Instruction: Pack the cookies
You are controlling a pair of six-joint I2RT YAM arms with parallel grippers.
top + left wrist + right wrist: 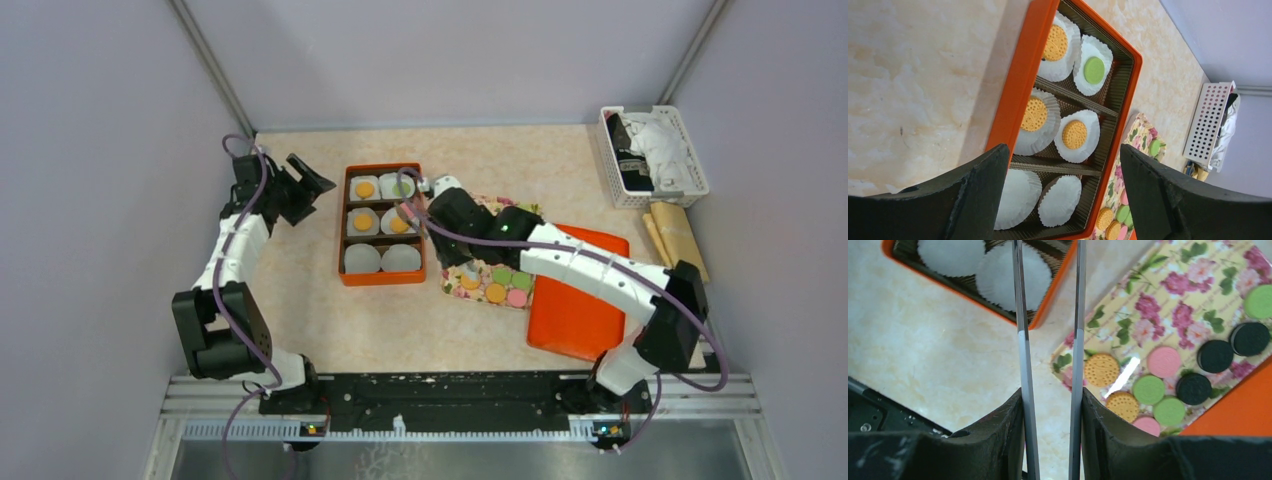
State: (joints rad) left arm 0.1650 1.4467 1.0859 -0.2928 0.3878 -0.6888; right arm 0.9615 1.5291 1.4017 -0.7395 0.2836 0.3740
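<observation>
Several cookies (1149, 389), orange, pink, green and black, lie on a floral tray (1168, 305). An orange box (343, 225) holds six white paper cups. Three cups carry an orange cookie (1034, 114) and one a green cookie (1094, 69); the two nearest cups (1060, 200) are bare. My right gripper (1052, 395) hangs over the tray's left end, by the box's near right corner, shut on grey tongs (1023, 340) whose tips run out of view. My left gripper (1064, 150) stands open left of the box, with nothing in it.
An orange lid (575, 310) lies right of the floral tray (455, 287). A white basket (655, 155) with cloth and dark items stands at the back right, with tan rolls (675, 235) in front of it. Grey walls close in the table.
</observation>
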